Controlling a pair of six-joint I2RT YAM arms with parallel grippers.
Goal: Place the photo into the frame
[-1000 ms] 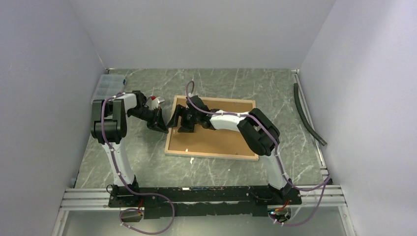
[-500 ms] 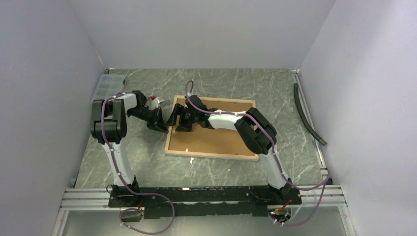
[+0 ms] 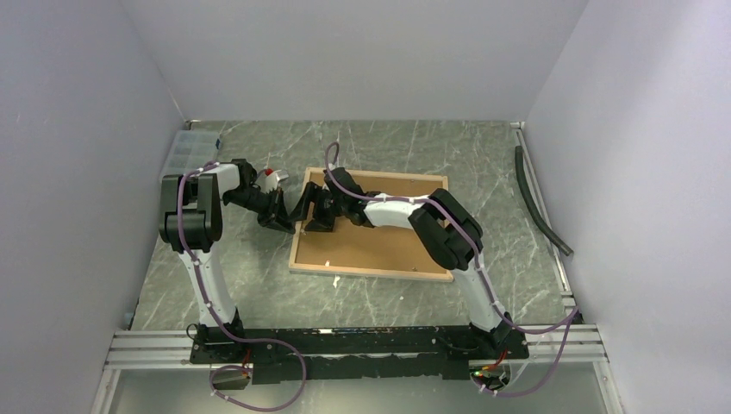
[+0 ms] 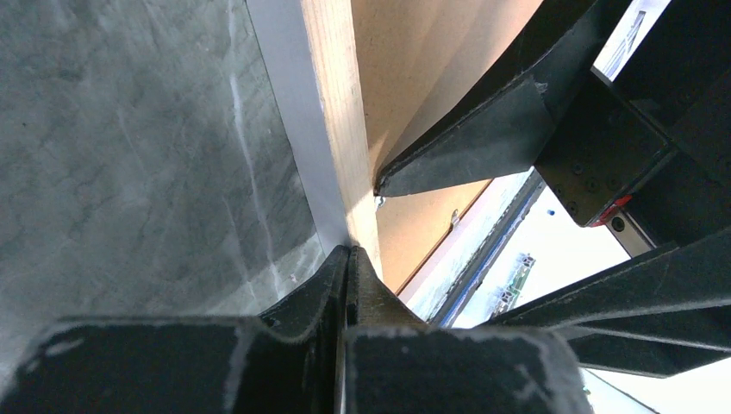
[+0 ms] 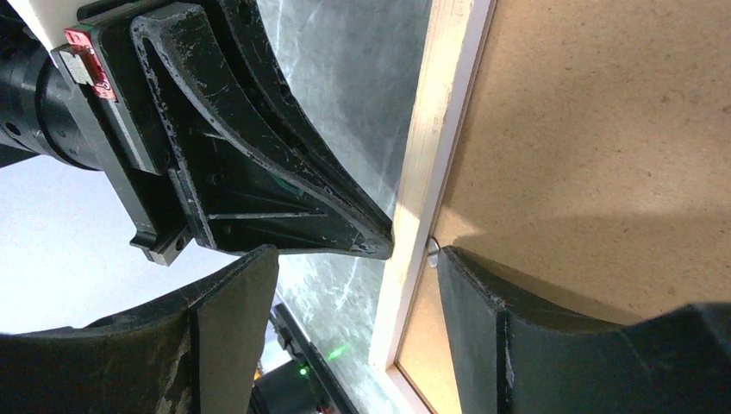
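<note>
Since a second ago the left claw (image 3: 281, 216) has drawn its last bit together, and the right arm's elbow has slid a little toward the left of the overhead view, bringing the right claw (image 3: 315, 211) closer to the left rim of the frame (image 3: 379, 273). The frame itself has not moved.

The counter (image 3: 259, 285) is grey-green stone-look with pale veins. The frame lies flat on it at the centre of the overhead view. Its light-wood back rim faces up, and a thin white edge shows along the outer side. A matte, finely speckled brown fibreboard panel (image 3: 379, 246) fills it. In the right wrist view a small metal tab (image 5: 431, 250) sits where the wood meets the panel. Both claws are scuffed black plastic with curved, tapering fingers.

The left claw (image 4: 347, 256) is closed, its fingers pressed flat together with nothing visible between them. Their tips rest against the frame's outer left edge, at the middle left of the overhead view. The right claw (image 5: 358, 259) is open and grips nothing. It straddles that same rim directly opposite. One finger (image 5: 233, 302) hangs over the counter outside the frame, and the other (image 5: 491, 302) is over the panel inside. The tab and the left claw's tip lie between them.
</note>
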